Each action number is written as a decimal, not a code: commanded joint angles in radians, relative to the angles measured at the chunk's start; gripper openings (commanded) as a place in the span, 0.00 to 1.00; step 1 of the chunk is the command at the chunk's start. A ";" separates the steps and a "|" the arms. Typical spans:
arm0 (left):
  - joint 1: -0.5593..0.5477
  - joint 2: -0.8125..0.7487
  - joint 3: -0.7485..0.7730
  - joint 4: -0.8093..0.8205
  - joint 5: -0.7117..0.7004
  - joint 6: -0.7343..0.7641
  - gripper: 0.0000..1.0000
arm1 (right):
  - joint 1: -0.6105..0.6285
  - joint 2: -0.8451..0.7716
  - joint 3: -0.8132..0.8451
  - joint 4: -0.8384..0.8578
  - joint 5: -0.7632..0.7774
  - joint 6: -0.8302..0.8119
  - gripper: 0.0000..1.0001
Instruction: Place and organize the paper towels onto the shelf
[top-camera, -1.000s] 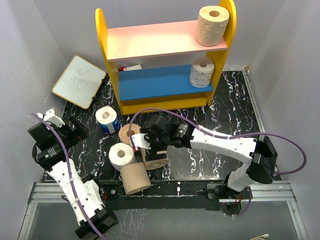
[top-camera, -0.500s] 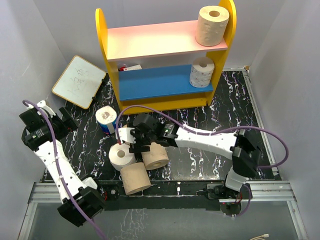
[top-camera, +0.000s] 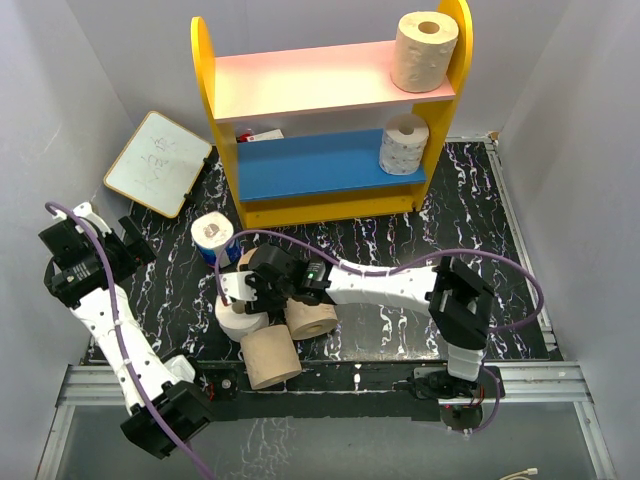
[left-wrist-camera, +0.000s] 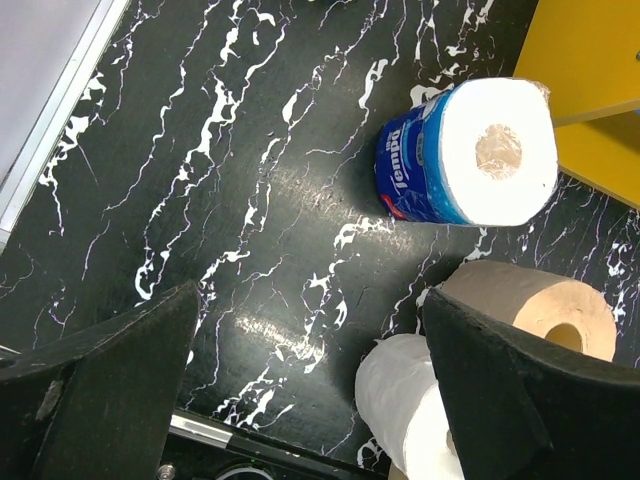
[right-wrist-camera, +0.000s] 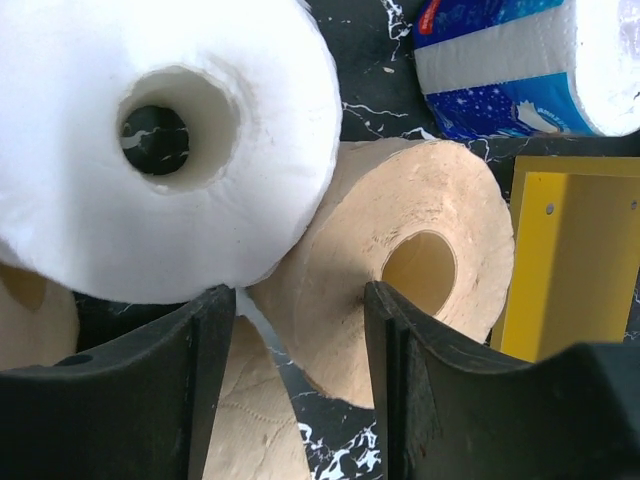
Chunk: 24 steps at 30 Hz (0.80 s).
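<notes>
Two paper towels (top-camera: 425, 50) stand on the shelf (top-camera: 300, 82); five remain near the worktop's front-left corner. Right gripper (right-wrist-camera: 295, 330): swung left onto that cluster within the last second, so the next pick is imminent. Jaws part open, empty, astride the tan roll (right-wrist-camera: 400, 270) rim beside the white roll (right-wrist-camera: 150, 130). Left gripper (left-wrist-camera: 310, 340): wide open, empty, at left edge.

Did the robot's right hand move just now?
Yes. The right hand slid left and now sits close to the blue-wrapped white paper roll, which stayed put.
</notes>
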 joint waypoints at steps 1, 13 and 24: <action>0.006 -0.025 0.021 -0.010 -0.001 0.003 0.94 | 0.001 0.030 0.037 0.121 0.051 -0.019 0.50; 0.006 -0.019 0.018 -0.007 0.005 0.005 0.94 | 0.001 0.040 -0.063 0.228 0.163 -0.103 0.42; 0.006 -0.029 0.015 -0.002 0.003 0.005 0.94 | -0.001 -0.017 -0.105 0.237 0.264 -0.141 0.00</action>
